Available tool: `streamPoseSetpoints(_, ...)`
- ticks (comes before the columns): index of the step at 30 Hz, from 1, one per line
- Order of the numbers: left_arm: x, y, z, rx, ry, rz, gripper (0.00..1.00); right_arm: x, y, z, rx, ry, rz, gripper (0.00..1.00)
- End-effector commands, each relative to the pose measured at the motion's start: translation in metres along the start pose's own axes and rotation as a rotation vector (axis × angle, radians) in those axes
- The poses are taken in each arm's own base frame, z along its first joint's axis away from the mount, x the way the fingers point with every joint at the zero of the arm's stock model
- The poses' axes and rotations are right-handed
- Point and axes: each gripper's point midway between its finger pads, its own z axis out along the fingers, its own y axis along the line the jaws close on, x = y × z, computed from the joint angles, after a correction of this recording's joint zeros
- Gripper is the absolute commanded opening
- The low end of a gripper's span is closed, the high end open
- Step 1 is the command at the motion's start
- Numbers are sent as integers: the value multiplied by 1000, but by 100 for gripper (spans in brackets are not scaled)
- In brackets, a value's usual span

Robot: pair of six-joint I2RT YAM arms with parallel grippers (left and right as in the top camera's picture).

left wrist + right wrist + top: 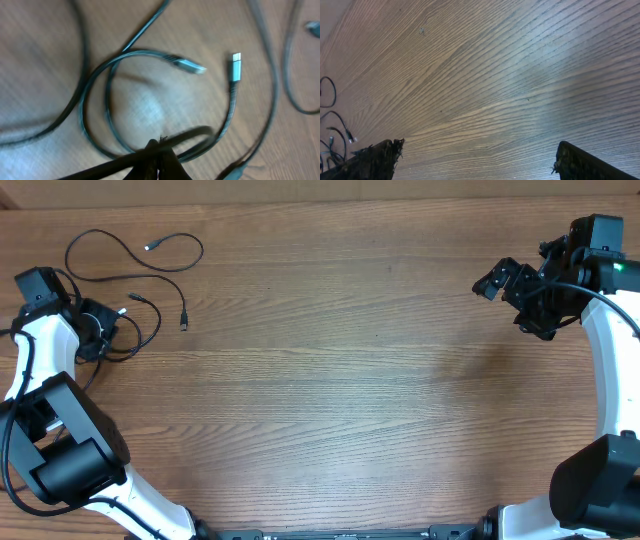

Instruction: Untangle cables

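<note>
Risk: lifting may drag crossed loops, tightening tangle. Left gripper [159, 159] clamped on one strand of cables [231, 107]; right gripper [477, 150] spread wide, empty.

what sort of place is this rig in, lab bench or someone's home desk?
Probably a robot lab bench, not a home: the left arm and right arm are mounted at a wood-grain table with loose black cables laid out.
</note>
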Motion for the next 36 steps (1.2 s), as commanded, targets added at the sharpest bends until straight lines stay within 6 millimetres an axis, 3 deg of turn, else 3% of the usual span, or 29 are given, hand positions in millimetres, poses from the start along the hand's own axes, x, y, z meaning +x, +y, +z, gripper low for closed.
streamPoseSetpoints(1,1,-20,1,101,4,207,4,1,2,2,-7,8,-2,100)
streamPoseSetpoints(10,-11,-39,2,175,-66,393,4,3,2,2,-5,13,24,100)
streamPoseSetpoints(16,-9,-70,-9,322,-62,451,4,3,2,2,-5,15,35,100)
streamPoseSetpoints(18,-10,-77,-14,351,-55,449,18,4,1,2,-4,18,37,100)
streamPoseSetpoints(19,-11,-80,-17,359,-54,439,40,4,1,2,-4,19,41,100)
streamPoseSetpoints(21,-13,-82,-22,359,-43,384,50,5,1,2,-2,22,50,100)
streamPoseSetpoints(23,-16,-84,-33,349,-26,339,75,5,1,2,-1,23,53,100)
streamPoseSetpoints(25,-24,-82,-52,322,-11,305,75,6,1,2,0,25,53,100)
streamPoseSetpoints(27,-33,-75,-68,255,-12,274,91,5,1,2,-1,24,53,100)
streamPoseSetpoints(29,-46,-58,-85,144,-31,192,100,6,1,2,0,25,53,100)
streamPoseSetpoints(32,-59,-19,-105,-22,-48,-24,100,6,0,2,0,25,53,100)
streamPoseSetpoints(36,-52,39,-111,-140,22,-271,100,5,0,2,0,24,52,100)
